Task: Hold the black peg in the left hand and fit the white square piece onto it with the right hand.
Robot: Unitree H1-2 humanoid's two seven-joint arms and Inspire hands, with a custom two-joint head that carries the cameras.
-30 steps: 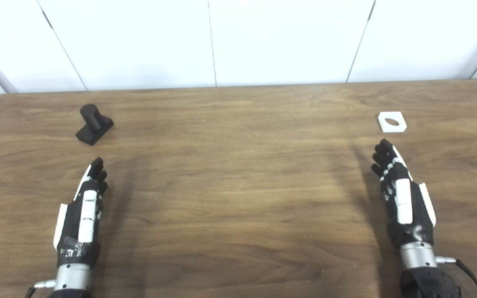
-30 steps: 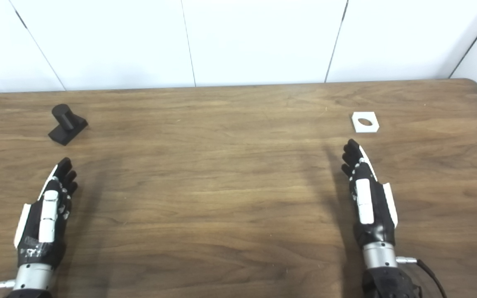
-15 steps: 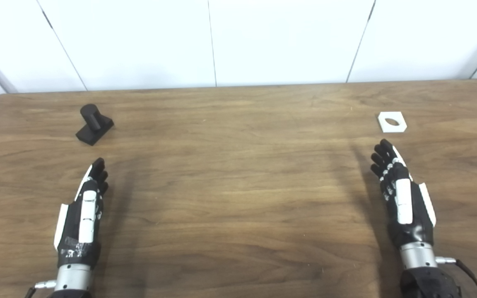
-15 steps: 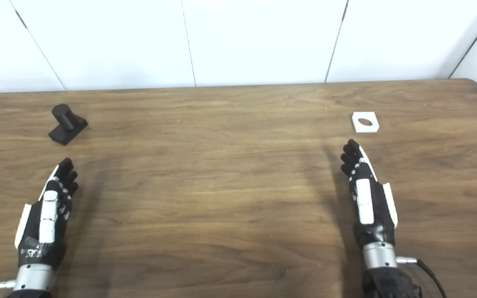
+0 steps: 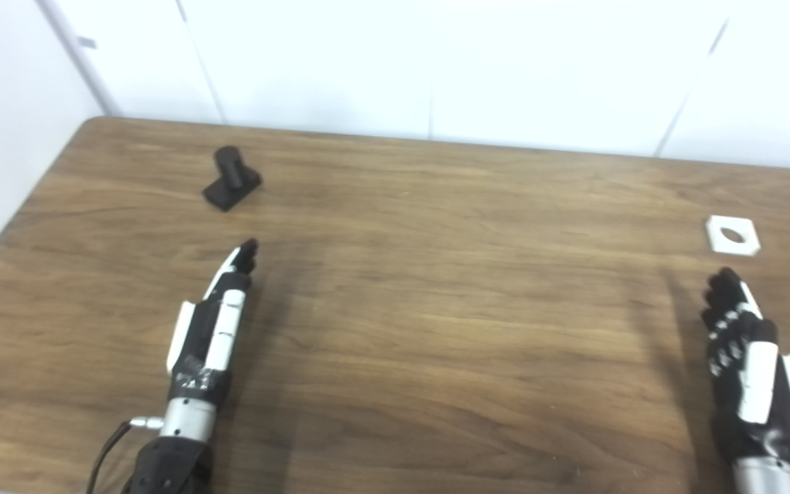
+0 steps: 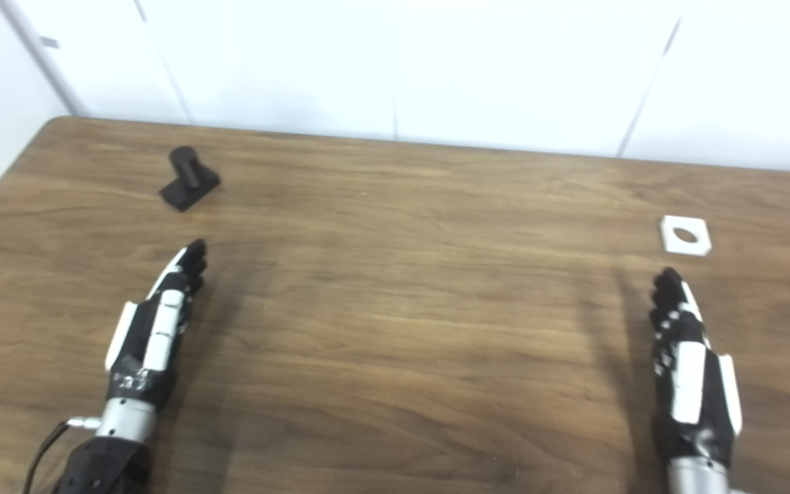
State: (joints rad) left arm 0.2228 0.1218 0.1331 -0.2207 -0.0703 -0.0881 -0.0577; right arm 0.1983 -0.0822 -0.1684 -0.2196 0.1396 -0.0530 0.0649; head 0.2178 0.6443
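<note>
Over on the far left of the tabletop we've got the black peg sitting on its base, nothing touching it. Our left hand is near it, fingers stretched out flat and holding nothing. Way across on the right, the white square piece lies flat, just beyond our right hand, also released and empty.

Between your left hand and the black peg the desk is bare. The same holds, it seems, from right hand to white square piece.
</note>
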